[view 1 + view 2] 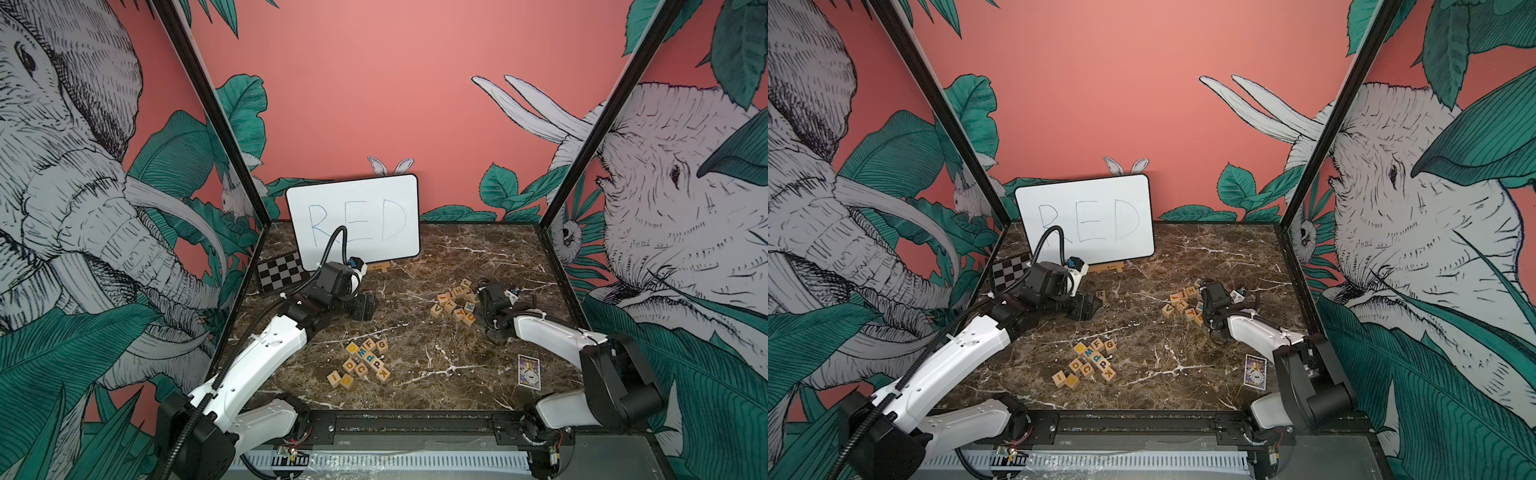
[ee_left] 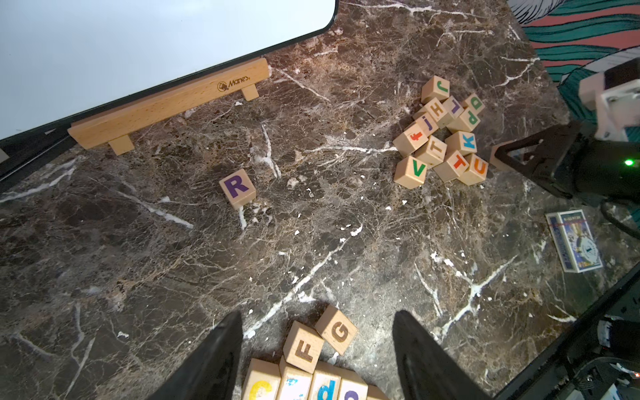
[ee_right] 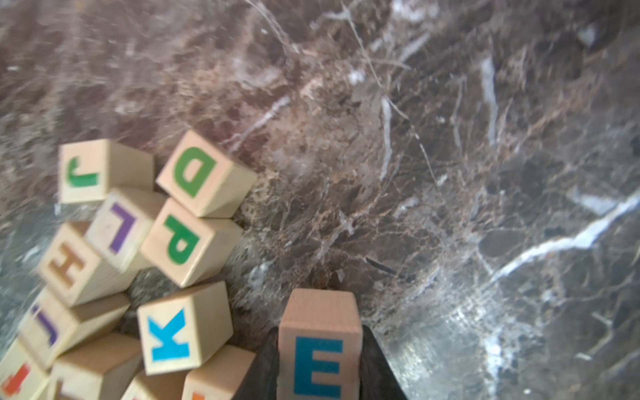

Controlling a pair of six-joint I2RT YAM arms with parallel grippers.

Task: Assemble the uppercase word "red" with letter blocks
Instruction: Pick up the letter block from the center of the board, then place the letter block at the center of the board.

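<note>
E block (image 3: 318,349): closest to the right wrist camera, a blue E facing the lens, pressed between the two dark fingers.
Right gripper (image 3: 318,339): clamped on the E block, one finger on each side face. It stands just beside the far pile, at the pile's right edge. Whether the cube is lifted or rests on the marble I cannot tell; the view is too close.
Far pile (image 1: 455,303): loose letter cubes, touching and partly tilted, on the right half of the table (image 1: 436,353); J, L, H, P, K, T, U and V can be read.
D block (image 3: 204,173): green D, at the outer edge of this pile, touching the green P cube.
R block (image 2: 237,188): purple R on top, alone on the marble, near the wooden stand (image 2: 166,104) but apart from it.
Left gripper (image 2: 317,313): fingers apart, nothing between the tips; it is well above the table, on the left half.
Near cluster (image 1: 365,361): second group of cubes toward the front edge, with F, G, M, P, C and K showing.
Whiteboard (image 1: 353,220): leaning at the back on the stand, "RED" handwritten in blue.
Card box (image 1: 529,371): flat on the table, front right, under the right arm.
Checkerboard (image 1: 280,274): flat at the back left, beside the whiteboard.
</note>
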